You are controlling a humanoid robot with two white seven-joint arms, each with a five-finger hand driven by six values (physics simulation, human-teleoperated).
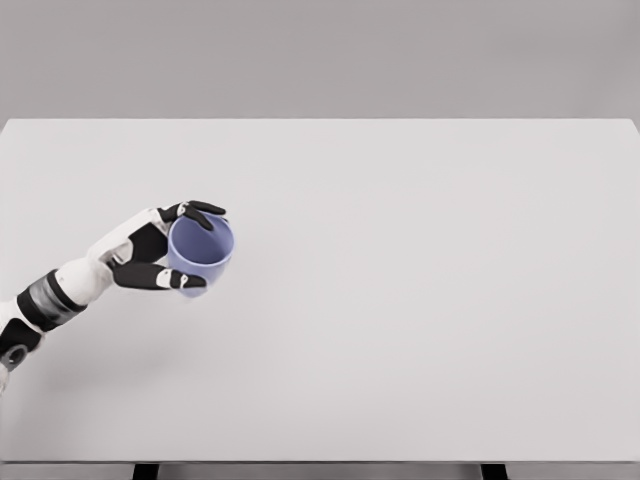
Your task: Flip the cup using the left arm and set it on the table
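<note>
The left hand [160,258] grasps the cup [200,253]: dark fingers curl over the top of its rim and a thumb or lower finger presses its near side, so the cup sits clamped just beyond the palm, on the side away from the wrist. The cup is lilac-blue, and its open mouth faces up toward the head camera, with the inside wall visible. That suggests the flip itself is largely done, since the opening now points upward rather than down. Whether the base touches the bench [420,300] or hangs just above it cannot be told; a faint shadow lies below the hand. What is left, as far as I can judge, is to settle the cup upright on the bench if it is not yet down, release the fingers, and draw the arm back toward the wrist side without tipping it.

Count: one cup, one hand in sight, one bench. The right arm does not appear in the picture
</note>
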